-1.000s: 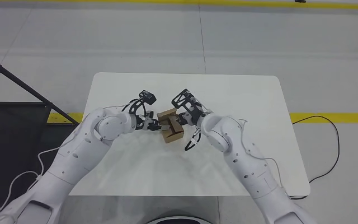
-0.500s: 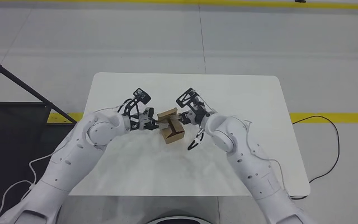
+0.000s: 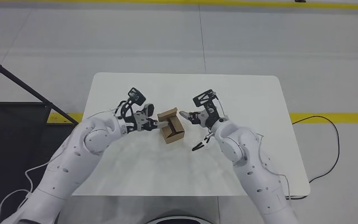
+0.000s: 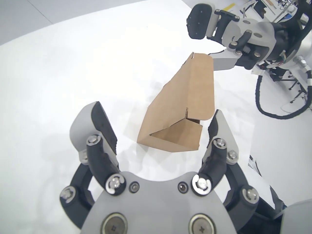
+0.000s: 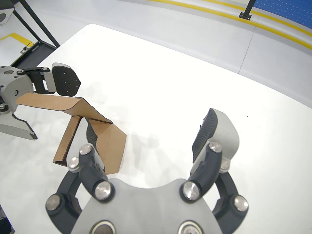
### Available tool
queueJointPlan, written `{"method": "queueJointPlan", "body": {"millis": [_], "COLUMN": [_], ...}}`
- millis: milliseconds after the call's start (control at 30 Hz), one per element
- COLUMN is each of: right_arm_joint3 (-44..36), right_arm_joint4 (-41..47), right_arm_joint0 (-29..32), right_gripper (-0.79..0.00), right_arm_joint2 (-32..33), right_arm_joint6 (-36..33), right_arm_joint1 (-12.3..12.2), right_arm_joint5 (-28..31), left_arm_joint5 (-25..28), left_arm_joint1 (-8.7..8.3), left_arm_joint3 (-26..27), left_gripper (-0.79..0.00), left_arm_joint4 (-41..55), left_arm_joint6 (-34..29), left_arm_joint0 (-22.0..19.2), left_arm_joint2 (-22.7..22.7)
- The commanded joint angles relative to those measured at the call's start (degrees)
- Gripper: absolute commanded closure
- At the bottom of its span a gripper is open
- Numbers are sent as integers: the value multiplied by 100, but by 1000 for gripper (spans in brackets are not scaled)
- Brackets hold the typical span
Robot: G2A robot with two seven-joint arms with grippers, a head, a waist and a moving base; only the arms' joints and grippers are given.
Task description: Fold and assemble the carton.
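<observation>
Carton (image 3: 171, 126), brown and partly folded with flaps raised, sits near the centre of the tabletop (image 3: 246, 95). Left gripper (image 4: 157, 112) has its fingers spread wide around one end. Right gripper (image 5: 151, 120), also spread and empty, is just beside the opposite end.

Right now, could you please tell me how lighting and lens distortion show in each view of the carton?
Top view: even overhead light, the carton casting barely any shadow on the table. Left wrist view: the table glares nearly featureless white around the carton, and its far edge bows from the wide lens. Right wrist view: the same bowing curves the yellow floor line.
</observation>
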State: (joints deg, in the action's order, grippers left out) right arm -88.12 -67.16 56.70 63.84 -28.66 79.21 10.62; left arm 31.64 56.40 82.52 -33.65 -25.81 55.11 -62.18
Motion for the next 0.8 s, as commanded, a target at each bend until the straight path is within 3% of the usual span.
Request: {"method": "queueJointPlan", "body": {"millis": [0, 133, 600, 767], "right_arm_joint3": [-46, -90, -109, -72], "right_arm_joint4": [61, 201, 156, 142], "right_arm_joint0": [50, 98, 157, 153], "right_gripper": [-785, -785, -785, -785], "right_arm_joint2": [43, 82, 49, 26], "right_arm_joint6": [30, -69, 19, 136], "right_arm_joint1": [-11, -21, -20, -15], "right_arm_joint5": [82, 148, 127, 91], "left_arm_joint5": [-56, -229, -240, -128], "left_arm_joint1": [7, 24, 25, 48], "left_arm_joint3": [92, 159, 172, 216], "left_gripper": [-785, -779, -785, -785], "left_arm_joint4": [-314, -666, -681, -1051], "left_arm_joint6": [414, 857, 874, 1307], "left_arm_joint0": [130, 305, 312, 399], "left_arm_joint2": [-13, -27, -27, -6]}}
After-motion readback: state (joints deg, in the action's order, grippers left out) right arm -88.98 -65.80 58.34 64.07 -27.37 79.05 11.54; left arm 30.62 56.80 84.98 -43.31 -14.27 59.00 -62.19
